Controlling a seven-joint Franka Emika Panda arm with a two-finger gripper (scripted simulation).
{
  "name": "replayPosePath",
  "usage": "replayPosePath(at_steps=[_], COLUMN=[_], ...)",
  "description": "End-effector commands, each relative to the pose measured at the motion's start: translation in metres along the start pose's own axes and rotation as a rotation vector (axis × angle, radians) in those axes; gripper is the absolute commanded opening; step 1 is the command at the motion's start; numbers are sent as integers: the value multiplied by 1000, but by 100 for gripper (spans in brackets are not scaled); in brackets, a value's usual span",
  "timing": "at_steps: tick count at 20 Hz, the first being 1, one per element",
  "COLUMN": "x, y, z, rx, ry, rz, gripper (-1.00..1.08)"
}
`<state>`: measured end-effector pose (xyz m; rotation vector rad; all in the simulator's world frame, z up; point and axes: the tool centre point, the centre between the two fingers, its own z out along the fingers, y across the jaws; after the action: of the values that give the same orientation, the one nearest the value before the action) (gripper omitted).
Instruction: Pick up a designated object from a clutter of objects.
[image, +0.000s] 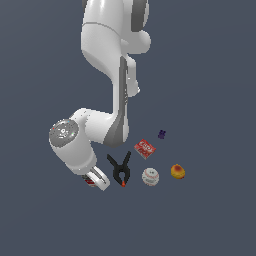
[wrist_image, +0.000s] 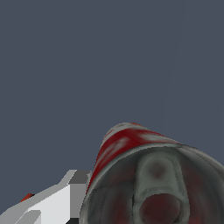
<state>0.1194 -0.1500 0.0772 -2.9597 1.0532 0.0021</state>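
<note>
I am seeing the can (wrist_image: 148, 179) sitting right against the gripper (image: 95, 180); grip state indeterminable; arm is bending low.

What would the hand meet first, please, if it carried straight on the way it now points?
Most likely the can: the wrist view shows its grey top right in front of the hand, one finger beside it. Whether they already touch is unclear.

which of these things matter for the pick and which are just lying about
Belongs to the job:
- red-and-white can, close against the gripper
- gripper

Just lying about:
- black spring clamp
- white baseball
- flat red box
- orange-yellow fruit
- tiny purple piece
</note>
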Motion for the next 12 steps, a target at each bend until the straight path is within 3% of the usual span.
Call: replayPosePath(at_steps=[1, 12], x=[0, -20], y=[0, -12], z=[0, -33], rx=[0, 0], ry=[0, 0], rz=[0, 0], gripper=[-100, -100])
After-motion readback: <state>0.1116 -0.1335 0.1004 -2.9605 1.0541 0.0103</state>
